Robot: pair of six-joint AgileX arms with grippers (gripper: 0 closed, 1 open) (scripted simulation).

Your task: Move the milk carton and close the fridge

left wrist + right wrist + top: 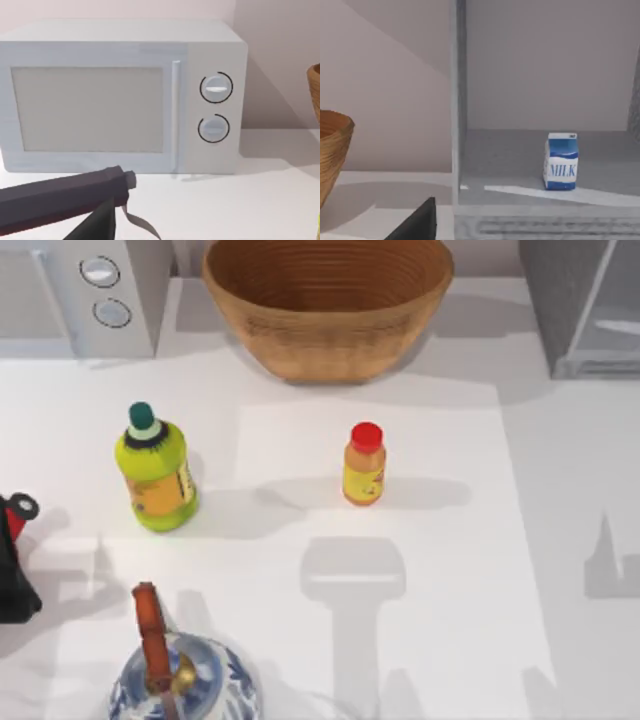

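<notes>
The milk carton (pixel 561 161), blue and white with "MILK" on its front, stands upright on the grey floor inside the fridge (pixel 460 100), whose inside is open to the right wrist view. In the top view the fridge (pixel 572 300) stands at the table's far right corner, dark-grey speckled with a pale panel. A dark part of my right gripper (pixel 416 223) shows low in the right wrist view, short of the fridge and apart from the carton. A dark part of my left gripper (pixel 65 201) hangs in front of the light-grey box with two dials (pixel 125 95).
The dial box (pixel 100 290) stands at the far left and a woven basket (pixel 328 300) at the far middle. On the table stand a green bottle (pixel 155 472), an orange red-capped bottle (pixel 364 465), a blue-and-white teapot (pixel 180 680) and a black-and-red object (pixel 14 565).
</notes>
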